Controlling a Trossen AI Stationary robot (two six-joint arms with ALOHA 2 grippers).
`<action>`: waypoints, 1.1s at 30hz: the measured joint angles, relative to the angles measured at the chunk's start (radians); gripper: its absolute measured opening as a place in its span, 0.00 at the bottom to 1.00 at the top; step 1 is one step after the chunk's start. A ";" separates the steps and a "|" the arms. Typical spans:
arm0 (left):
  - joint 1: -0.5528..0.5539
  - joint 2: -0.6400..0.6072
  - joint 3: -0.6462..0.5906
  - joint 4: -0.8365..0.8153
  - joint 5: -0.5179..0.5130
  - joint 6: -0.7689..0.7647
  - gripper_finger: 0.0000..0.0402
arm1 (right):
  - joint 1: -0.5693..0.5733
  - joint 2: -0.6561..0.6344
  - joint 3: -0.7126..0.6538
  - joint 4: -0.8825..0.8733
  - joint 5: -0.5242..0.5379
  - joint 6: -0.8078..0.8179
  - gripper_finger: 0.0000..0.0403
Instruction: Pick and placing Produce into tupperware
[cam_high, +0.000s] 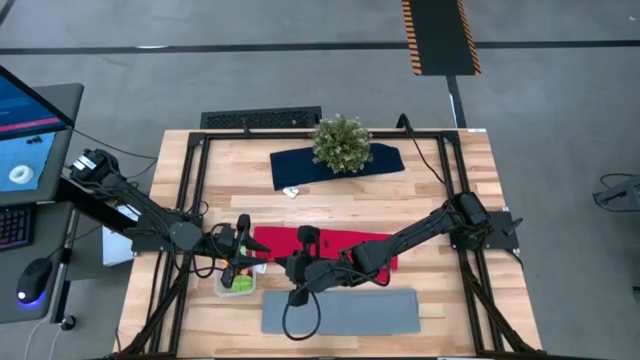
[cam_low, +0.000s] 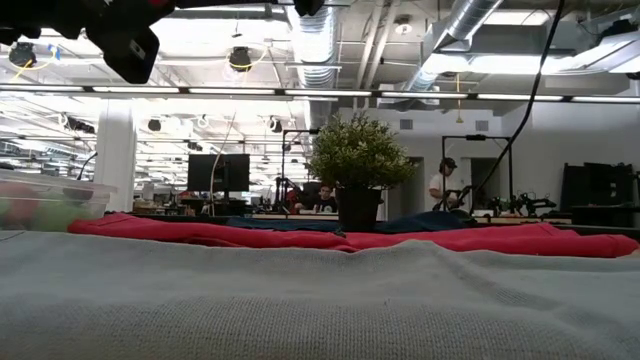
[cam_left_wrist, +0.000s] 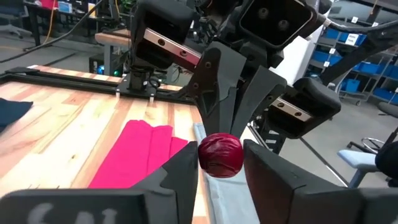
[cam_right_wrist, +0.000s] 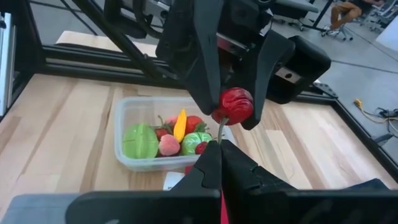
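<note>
So both arms are meeting up near the front-left of the table, right above the red cloth (cam_high: 330, 246). The left gripper (cam_left_wrist: 219, 163) is closing its 2 fingers around a dark red round piece of produce (cam_left_wrist: 220, 155), and in the left wrist view the piece is sitting squeezed between them, touching both. The right gripper (cam_right_wrist: 219, 152) is facing it head-on with its fingers pinched together on the thin stem (cam_right_wrist: 221, 129) sticking out of that same red piece, so at this moment both grippers are touching it and it's hanging in the air between them.

The tupperware (cam_high: 235, 284) is sitting on the wood just beside the left end of the red cloth, by the back-left corner of the grey mat (cam_high: 340, 311). It's already holding a bunch of stuff: a green leafy one (cam_right_wrist: 140, 141), a yellow piece (cam_right_wrist: 180, 125), a pink one (cam_right_wrist: 168, 145), a round green one (cam_right_wrist: 196, 142) and some red bits. The held red piece is hovering near the tub, not in it.

Toward the back, a potted plant (cam_high: 341, 144) is standing on a dark blue cloth (cam_high: 300, 166). People are sitting at desks way off in the room behind.
</note>
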 joint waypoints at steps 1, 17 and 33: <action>0.000 0.000 0.000 0.000 -0.001 0.000 0.27 | 0.000 0.000 0.000 0.000 0.000 0.000 0.04; 0.000 0.000 0.000 0.004 -0.018 0.032 0.21 | 0.004 0.000 0.000 -0.008 0.008 0.000 0.12; -0.001 -0.112 0.002 -0.320 -0.089 -0.114 0.21 | 0.126 0.000 0.000 -0.484 0.243 0.275 0.48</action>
